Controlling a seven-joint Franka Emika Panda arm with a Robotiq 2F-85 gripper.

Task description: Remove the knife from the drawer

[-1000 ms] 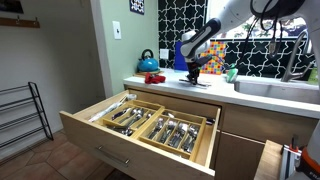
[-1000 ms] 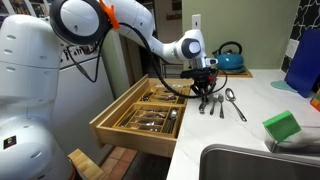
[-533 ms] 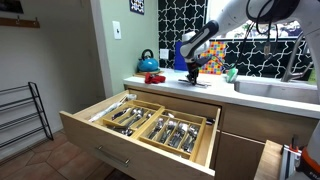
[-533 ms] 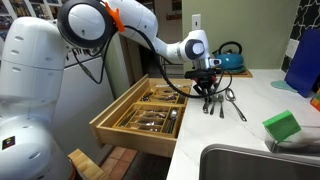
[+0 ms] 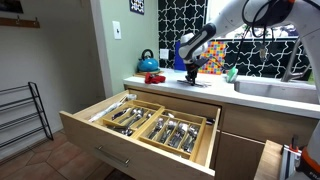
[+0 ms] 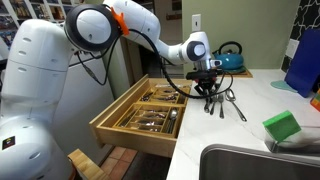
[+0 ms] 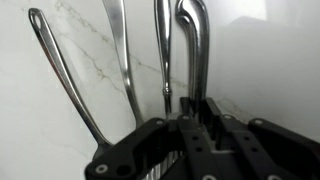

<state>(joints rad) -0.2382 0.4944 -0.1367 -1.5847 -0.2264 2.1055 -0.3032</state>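
The light-wood drawer (image 5: 100, 132) stands pulled open under the counter, and its divided tray (image 5: 165, 126) holds several pieces of cutlery; it also shows in an exterior view (image 6: 112, 122). My gripper (image 6: 210, 88) is low over the white marble counter, to the right of the drawer, and also shows in an exterior view (image 5: 192, 68). In the wrist view my gripper (image 7: 197, 112) has its fingers close together on the thick metal handle of the knife (image 7: 192, 45). The knife is held just above the counter beside three other utensils (image 7: 120, 55).
A blue kettle (image 6: 230, 57) stands at the back of the counter. A green sponge (image 6: 283, 126) lies near the sink (image 6: 250, 160). Loose cutlery (image 6: 232, 102) lies beside the gripper. A metal rack (image 5: 20, 115) stands on the floor by the wall.
My gripper has shifted slightly further over the counter, away from the drawer, and sits a little lower. The drawer has not moved.
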